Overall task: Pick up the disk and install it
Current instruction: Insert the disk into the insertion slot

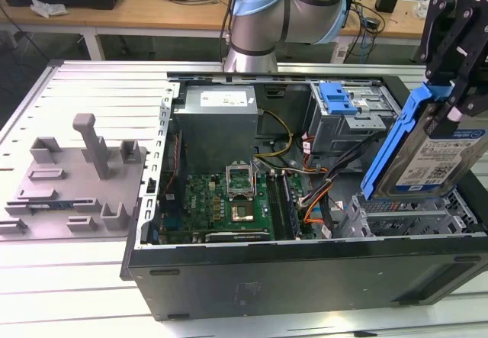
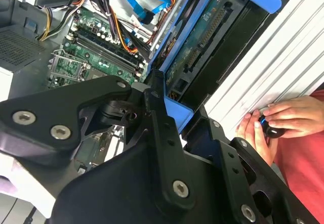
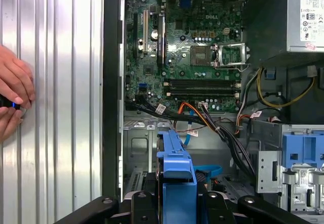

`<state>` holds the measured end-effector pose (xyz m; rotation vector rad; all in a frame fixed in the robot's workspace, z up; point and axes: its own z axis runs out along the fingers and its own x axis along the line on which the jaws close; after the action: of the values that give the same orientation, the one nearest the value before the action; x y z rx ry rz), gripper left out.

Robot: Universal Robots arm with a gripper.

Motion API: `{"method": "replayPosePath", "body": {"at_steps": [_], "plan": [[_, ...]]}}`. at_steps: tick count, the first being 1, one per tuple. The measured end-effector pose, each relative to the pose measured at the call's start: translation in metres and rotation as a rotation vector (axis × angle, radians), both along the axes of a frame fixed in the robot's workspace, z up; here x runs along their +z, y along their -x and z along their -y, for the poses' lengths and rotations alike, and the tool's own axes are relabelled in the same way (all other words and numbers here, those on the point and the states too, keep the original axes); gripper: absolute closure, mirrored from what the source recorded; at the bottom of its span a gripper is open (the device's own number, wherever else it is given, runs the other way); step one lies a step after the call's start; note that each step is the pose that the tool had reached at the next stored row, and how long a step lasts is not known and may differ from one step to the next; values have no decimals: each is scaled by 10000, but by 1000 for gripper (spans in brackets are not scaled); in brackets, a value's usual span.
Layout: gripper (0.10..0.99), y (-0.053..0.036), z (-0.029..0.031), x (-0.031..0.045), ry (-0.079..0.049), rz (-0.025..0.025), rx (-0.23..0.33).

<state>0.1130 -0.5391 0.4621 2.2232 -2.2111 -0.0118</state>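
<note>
The disk [image 1: 433,153], a silver hard drive with a blue-and-white label and a blue rail frame, hangs tilted on edge above the metal drive cage [image 1: 396,217] at the exterior view's right end of the open computer case. My gripper [image 1: 455,98] is shut on the disk's upper end. In the first wrist view the disk's blue rail [image 3: 175,169] sits between the black fingers of the gripper [image 3: 175,204], over the cage. The second wrist view shows the disk's green circuit-board underside [image 2: 202,41] beyond the gripper [image 2: 174,120].
The open case [image 1: 305,269] holds a motherboard [image 1: 229,197], a power supply [image 1: 217,120], cable bundles [image 1: 316,189] and a blue latch tab [image 1: 338,98]. A grey holder with upright posts [image 1: 80,174] lies at the exterior view's left. A person's hands [image 2: 273,120] rest on the ribbed table beside the case.
</note>
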Motion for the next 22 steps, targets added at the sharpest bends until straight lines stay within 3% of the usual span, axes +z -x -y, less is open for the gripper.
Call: {"method": "replayPosePath", "body": {"at_steps": [22], "plan": [[718, -10, 29, -102, 1, -2, -105]]}}
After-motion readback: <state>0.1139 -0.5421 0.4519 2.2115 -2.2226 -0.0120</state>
